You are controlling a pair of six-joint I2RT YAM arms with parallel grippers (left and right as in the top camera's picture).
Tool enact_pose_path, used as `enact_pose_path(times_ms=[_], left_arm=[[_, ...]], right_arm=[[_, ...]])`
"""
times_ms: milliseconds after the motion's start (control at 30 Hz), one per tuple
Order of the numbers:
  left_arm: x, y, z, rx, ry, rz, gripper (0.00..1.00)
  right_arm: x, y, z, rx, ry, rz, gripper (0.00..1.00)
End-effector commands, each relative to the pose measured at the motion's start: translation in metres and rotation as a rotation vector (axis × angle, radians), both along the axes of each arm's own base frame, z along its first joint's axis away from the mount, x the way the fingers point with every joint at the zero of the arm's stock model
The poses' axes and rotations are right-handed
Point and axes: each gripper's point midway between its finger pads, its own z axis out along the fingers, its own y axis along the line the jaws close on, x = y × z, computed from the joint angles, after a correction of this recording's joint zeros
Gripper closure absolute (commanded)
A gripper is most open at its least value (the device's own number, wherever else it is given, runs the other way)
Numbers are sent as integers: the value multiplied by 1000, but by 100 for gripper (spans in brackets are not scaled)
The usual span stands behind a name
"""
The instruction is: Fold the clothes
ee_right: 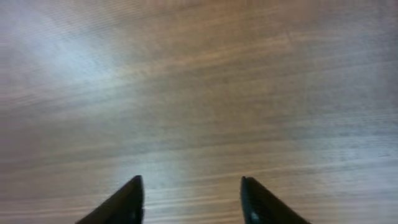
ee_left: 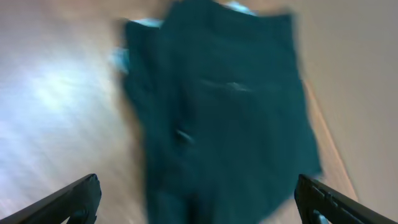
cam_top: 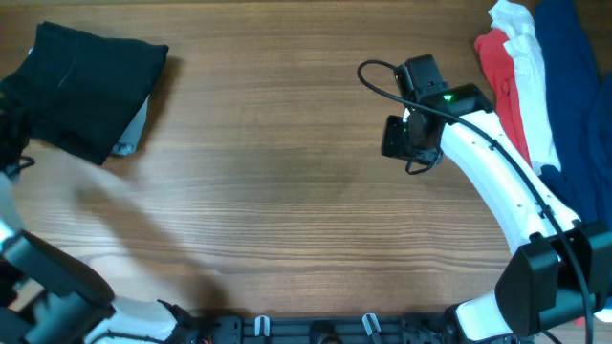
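The black shorts [cam_top: 86, 81] lie folded in a compact stack at the table's far left, on top of a light-blue garment whose edge [cam_top: 134, 134] peeks out beneath. In the left wrist view the shorts [ee_left: 224, 118] look blurred and dark. My left gripper [ee_left: 199, 193] is open, its fingertips spread wide above the stack and empty; in the overhead view it sits at the left edge by the stack [cam_top: 11, 115]. My right gripper [cam_top: 400, 136] hovers over bare wood at the right of centre; it is open and empty in the right wrist view [ee_right: 191, 186].
A pile of red [cam_top: 497, 81], white [cam_top: 526, 67] and navy [cam_top: 574, 96] clothes lies at the far right edge, beside my right arm. The wooden table [cam_top: 287, 191] spans the middle.
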Motion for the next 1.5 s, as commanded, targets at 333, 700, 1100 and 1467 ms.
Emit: enact_pose_path(times_ms=[333, 700, 1100, 1467], left_arm=[[79, -287, 8, 94, 7, -791, 0], [61, -388, -3, 160, 65, -991, 0], [-3, -317, -17, 302, 516, -787, 0], [-52, -309, 23, 306, 477, -775, 3]], right_arm=[[40, 27, 17, 124, -178, 92, 0], [63, 35, 30, 100, -313, 256, 0], [31, 21, 45, 92, -244, 170, 1], [-20, -19, 150, 32, -504, 71, 0]])
